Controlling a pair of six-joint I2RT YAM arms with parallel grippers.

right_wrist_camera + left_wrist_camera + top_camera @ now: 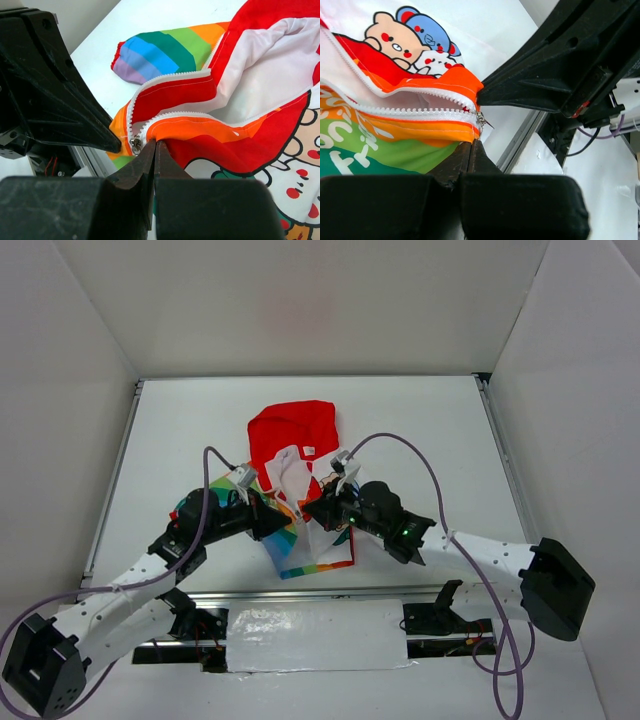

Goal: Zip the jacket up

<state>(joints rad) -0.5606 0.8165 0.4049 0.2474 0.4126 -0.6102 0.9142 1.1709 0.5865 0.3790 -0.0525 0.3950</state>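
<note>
Pinching jacket (295, 440) hem by slider (480, 120) | left gripper (472, 145), right gripper (155, 144) both clamped on it (crowding each other) | stripe lettering (335, 145) unreadable

One jacket (293, 435), one left tool (471, 150), one right tool (154, 150)

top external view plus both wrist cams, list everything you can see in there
jacket: one, red hood, white body with rainbow stripes and cartoon animals, lying mid table, zip open
zip slider: one, silver, at the bottom hem where the white teeth meet
table: one, white, under the jacket
shiny sheet: one, white, near edge between the arm bases
walls: white, around the table
cables: two, purple, one looping off each arm
arms: two, white and black, reaching in from the near edge
left tool: one, black, shut on the jacket hem just under the slider
right tool: one, black, shut on the orange hem beside the slider
</note>
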